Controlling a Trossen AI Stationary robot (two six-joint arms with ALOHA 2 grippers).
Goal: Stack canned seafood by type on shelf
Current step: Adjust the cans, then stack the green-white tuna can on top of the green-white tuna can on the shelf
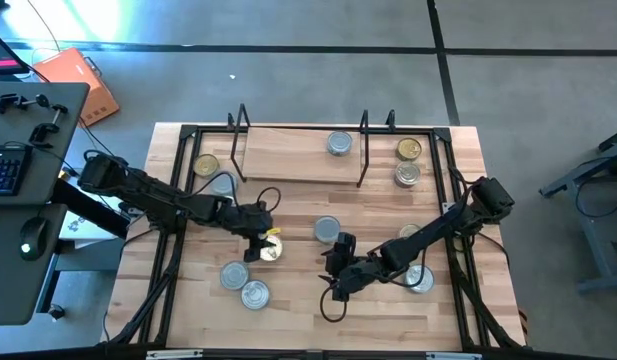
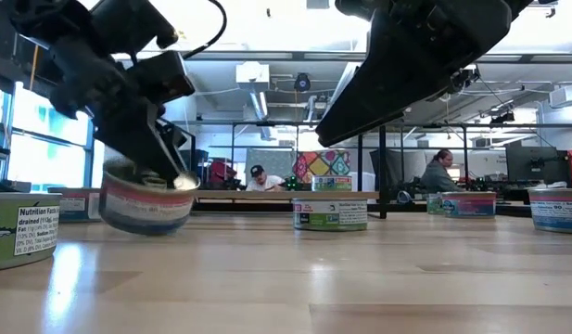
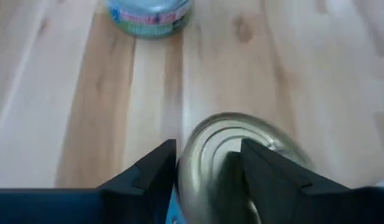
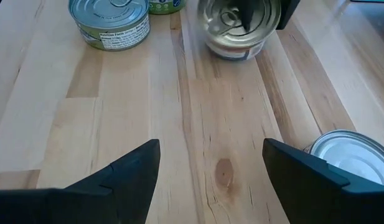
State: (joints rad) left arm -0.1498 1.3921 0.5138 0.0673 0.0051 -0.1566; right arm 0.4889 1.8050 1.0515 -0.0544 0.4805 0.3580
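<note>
My left gripper is half open at a gold-topped tin at the table's middle; the low view shows that tin slightly tilted under the fingers. My right gripper hovers open over bare wood to the right of it, touching nothing. The shelf stands at the far side, and a silver tin rests on its board. Other tins sit flat on the tabletop: two silver ones near the left, one in the middle, one under the right arm. My left gripper has its fingers parted at the gold-topped tin's rim. One finger lies on the lid and the other is outside the wall. The fingers come from above, slanting down. The tin is slightly tilted; whether it is clear of the table I cannot tell.
A gold tin and a silver one stand left of the shelf; a gold tin and another stand at its right end. A black frame borders the table. People sit in the room behind.
</note>
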